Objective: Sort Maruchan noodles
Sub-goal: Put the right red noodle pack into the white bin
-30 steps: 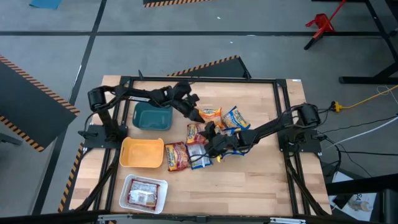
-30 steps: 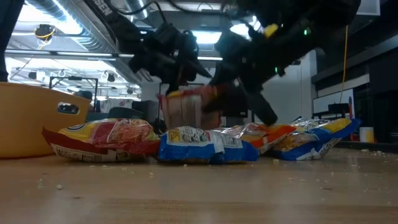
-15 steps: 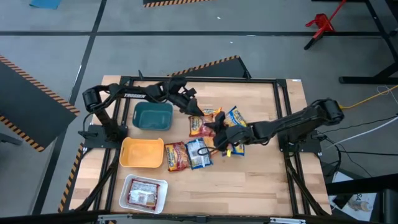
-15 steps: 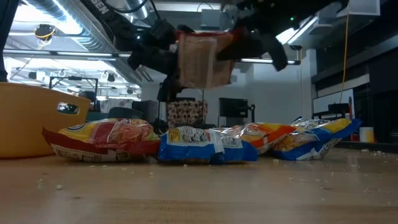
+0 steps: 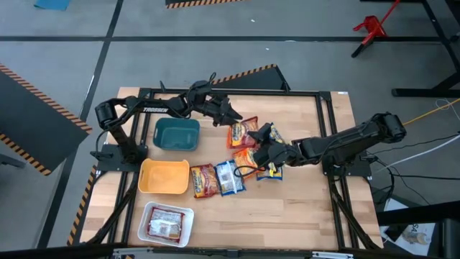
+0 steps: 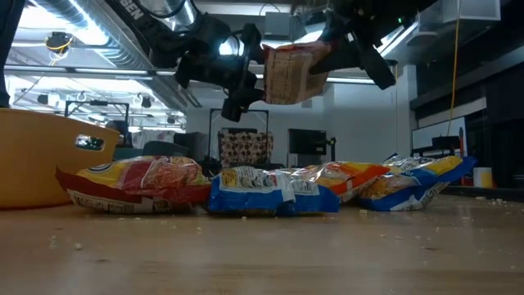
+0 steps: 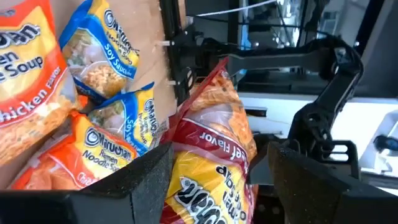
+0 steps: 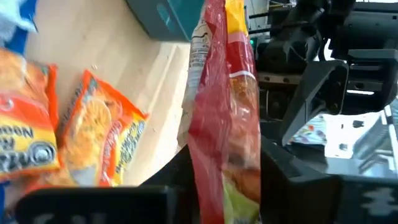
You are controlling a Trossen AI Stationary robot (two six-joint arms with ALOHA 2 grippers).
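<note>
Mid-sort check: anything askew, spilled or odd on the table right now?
One red noodle packet hangs in the air, pinched by the right gripper, with the open left gripper right beside it. Loose packets lie jumbled and overlapping mid-table. Crumbs dot the tabletop.

A light wooden table (image 5: 287, 216) in a black metal frame (image 5: 327, 108) stands on a grey concrete floor (image 5: 287, 43) crossed by dark lines, with orange-and-black hazard tape (image 5: 248, 72) at its far edge. A red stand (image 5: 370, 27) sits far right, and a yellow cable (image 5: 424, 115) trails on the right. Beyond the table, silver ceiling ducts (image 6: 82, 41) and bright strip lights (image 6: 270, 49) hang over dark monitors (image 6: 307, 146).
</note>
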